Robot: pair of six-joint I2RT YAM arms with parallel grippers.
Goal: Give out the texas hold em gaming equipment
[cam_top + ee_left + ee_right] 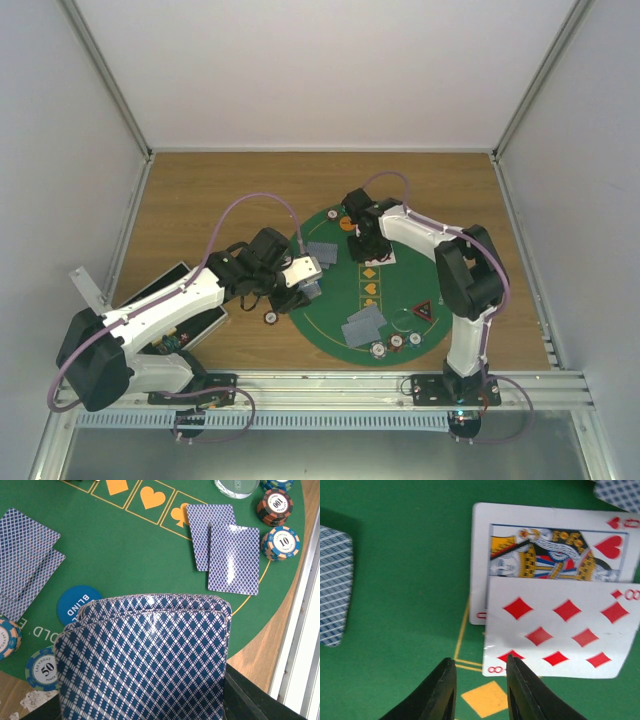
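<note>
Wooden surface [200, 190] with a round green mat [345, 290] on it, poker chips [378, 349] sitting along the mat's near edge. Left gripper [300, 275] is clamped on a deck of cards [145, 655] over the mat's left side. Further back, the right gripper [480, 672] has its jaws a bit apart, right above an eight of diamonds [560, 630] lying face up and overlapping a queen of hearts [545, 550].

We are looking into a robotics lab test cell, not a living space. Plain white panels [50, 180] in aluminium framing [105, 80] box in a wooden table [200, 200] on three sides. Two robot arms [160, 305] are bolted to a metal rail [330, 380] at its near edge, violet cables [255, 197] looping off them. A green mat [345, 290] with playing cards [363, 325] lies on the wood.
</note>
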